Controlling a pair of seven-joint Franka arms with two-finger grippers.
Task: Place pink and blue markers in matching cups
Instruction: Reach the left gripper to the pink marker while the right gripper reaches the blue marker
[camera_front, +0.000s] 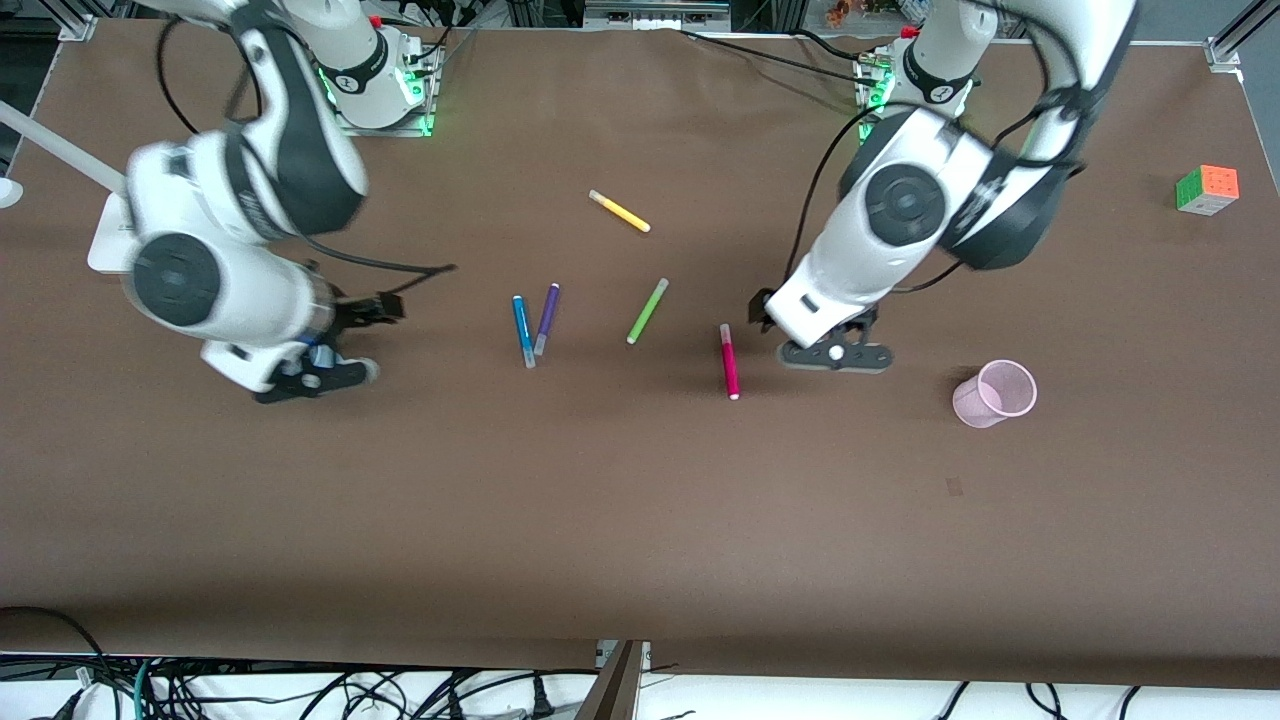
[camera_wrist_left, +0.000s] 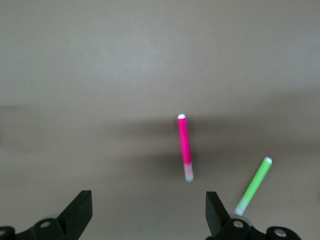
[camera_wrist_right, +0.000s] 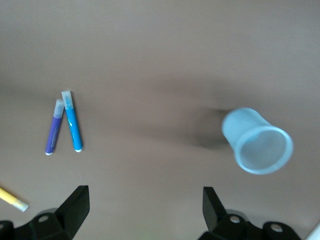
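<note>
The pink marker lies on the table beside my left gripper, toward the right arm's end from it. The left gripper is open, well above the table; its wrist view shows the pink marker ahead of the open gripper. The pale pink cup sits toward the left arm's end of the table. The blue marker lies mid-table beside a purple one. My right gripper is open and empty. Its wrist view shows the blue cup and blue marker; the right arm hides the blue cup in the front view.
A lime-green marker lies between the purple and pink markers. A yellow marker lies farther from the front camera. A colour cube sits near the table's edge at the left arm's end. A white lamp base stands at the right arm's end.
</note>
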